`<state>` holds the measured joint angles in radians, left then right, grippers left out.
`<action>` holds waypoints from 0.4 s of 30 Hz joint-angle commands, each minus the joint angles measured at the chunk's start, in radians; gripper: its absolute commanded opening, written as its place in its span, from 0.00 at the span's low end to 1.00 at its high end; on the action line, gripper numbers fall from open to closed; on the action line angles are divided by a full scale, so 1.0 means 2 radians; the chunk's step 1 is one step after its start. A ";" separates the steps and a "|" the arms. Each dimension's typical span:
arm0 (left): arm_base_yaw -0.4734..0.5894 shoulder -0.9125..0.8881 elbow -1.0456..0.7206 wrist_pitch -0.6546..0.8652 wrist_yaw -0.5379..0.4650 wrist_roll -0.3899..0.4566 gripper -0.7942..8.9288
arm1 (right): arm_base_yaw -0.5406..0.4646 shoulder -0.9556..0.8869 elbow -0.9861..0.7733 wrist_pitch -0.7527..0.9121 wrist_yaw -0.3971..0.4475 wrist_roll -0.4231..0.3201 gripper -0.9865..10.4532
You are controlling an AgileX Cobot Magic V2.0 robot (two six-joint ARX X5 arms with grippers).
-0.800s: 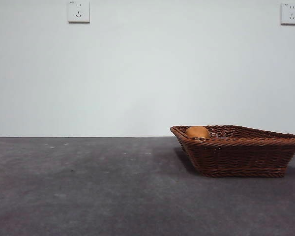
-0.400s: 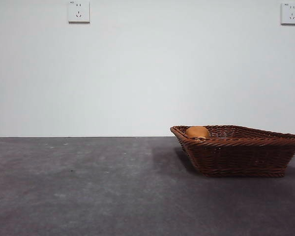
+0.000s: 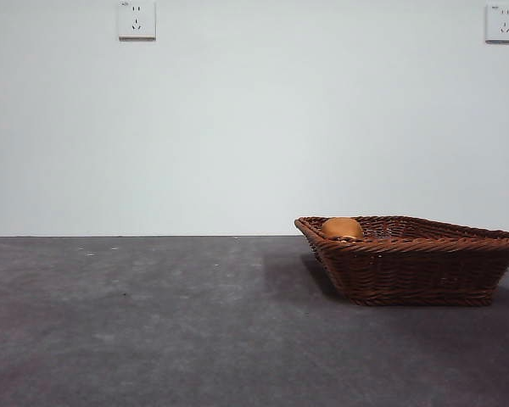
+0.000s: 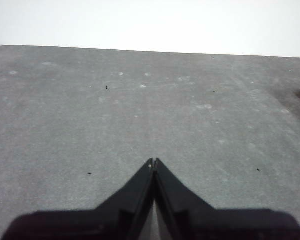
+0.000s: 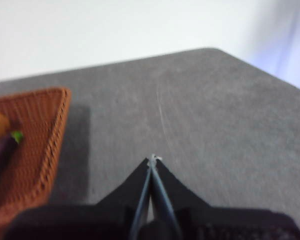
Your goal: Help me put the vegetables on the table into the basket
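Grey, mottled table (image 3: 153, 322) lay bare across the whole left stretch of the front view, with no vegetable on it that I could see. Outside that view hung the left gripper (image 4: 153, 161), its two black jaws pressed together with nothing between them. Further right stood the brown wicker basket (image 3: 416, 271), and over its braided rim near the left corner showed the rounded orange-brown top of the potato (image 3: 342, 227). The right gripper (image 5: 153, 159) hovered over open table just beside the basket, its jaws likewise pressed together and empty. From its wrist camera I could make out, inside the basket, an orange edge of the potato and against it the dark purple eggplant (image 5: 1, 150) with its green stem. The eggplant's long axis seemed to run along the basket floor, stem end toward the potato, though most of it was cut off. The corn I could not find in any view. I judged the job near done or done: two pieces sat in the basket, and only the corn's whereabouts remained unsettled.
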<state>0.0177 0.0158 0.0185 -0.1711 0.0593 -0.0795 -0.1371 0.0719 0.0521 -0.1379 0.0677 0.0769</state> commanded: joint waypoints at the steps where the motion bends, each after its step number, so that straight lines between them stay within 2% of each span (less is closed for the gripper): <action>1: 0.001 0.000 -0.005 0.003 0.000 -0.001 0.08 | 0.000 -0.012 -0.018 -0.012 0.000 -0.019 0.09; 12: 0.001 0.001 -0.005 0.003 0.000 -0.001 0.08 | 0.000 -0.032 -0.019 -0.022 0.000 -0.040 0.09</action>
<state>0.0177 0.0162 0.0185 -0.1711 0.0593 -0.0795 -0.1371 0.0097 0.0242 -0.1867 0.0673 0.0063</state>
